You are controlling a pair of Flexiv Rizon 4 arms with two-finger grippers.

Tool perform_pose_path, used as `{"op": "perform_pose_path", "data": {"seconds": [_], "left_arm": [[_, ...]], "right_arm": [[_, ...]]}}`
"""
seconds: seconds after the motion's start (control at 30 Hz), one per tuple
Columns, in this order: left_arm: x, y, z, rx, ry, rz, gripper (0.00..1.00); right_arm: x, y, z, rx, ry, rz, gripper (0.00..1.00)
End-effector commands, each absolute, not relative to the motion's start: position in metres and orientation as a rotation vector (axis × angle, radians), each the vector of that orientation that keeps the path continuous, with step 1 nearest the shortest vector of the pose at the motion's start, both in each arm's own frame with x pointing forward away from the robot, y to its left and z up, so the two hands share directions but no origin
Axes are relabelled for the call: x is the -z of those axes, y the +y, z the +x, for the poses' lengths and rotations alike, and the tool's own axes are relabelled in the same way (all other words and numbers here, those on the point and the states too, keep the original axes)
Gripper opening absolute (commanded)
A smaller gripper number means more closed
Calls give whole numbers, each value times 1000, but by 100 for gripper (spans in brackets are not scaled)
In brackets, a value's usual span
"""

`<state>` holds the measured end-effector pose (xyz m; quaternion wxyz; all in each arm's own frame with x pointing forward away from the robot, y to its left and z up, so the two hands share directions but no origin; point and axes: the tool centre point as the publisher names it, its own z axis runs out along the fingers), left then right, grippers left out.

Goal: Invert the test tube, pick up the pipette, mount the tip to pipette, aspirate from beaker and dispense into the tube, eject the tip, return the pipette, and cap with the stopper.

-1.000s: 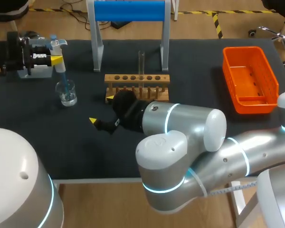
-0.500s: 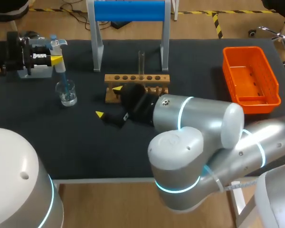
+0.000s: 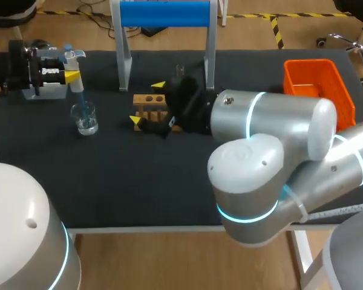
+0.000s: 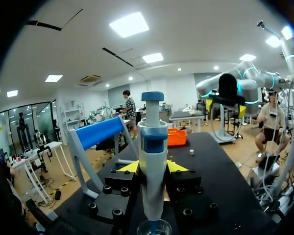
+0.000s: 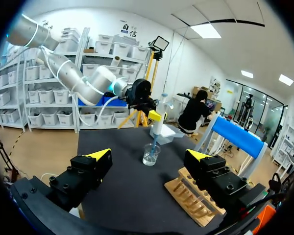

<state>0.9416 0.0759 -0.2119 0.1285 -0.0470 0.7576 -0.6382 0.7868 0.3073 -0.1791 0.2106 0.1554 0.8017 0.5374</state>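
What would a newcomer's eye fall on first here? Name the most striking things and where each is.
The bulky silver right arm fills the head view's foreground, with the right tool open above the wooden rack. At the table's left, the left tool grips a white-and-blue pipette, tip down in a glass beaker. A bright orange basket sits at far right.

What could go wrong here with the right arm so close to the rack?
The open right gripper is close by the wooden rack and might bump it or knock the test tube standing in it. The pipette has its tip in the small beaker; a sideways pull could tip it over.
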Motion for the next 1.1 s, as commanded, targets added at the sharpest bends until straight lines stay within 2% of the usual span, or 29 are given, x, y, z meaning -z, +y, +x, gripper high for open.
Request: {"op": "perform_pose_path", "data": {"seconds": [0.03, 0.7, 1.1], "left_arm": [[212, 75, 942, 1854, 2201, -138, 0], [212, 75, 942, 1854, 2201, -138, 0], [212, 75, 942, 1854, 2201, -138, 0]], "right_arm": [[155, 300, 793, -1614, 2516, 245, 100], [109, 305, 794, -1646, 2661, 3, 100], [109, 305, 794, -1646, 2661, 3, 100]]}}
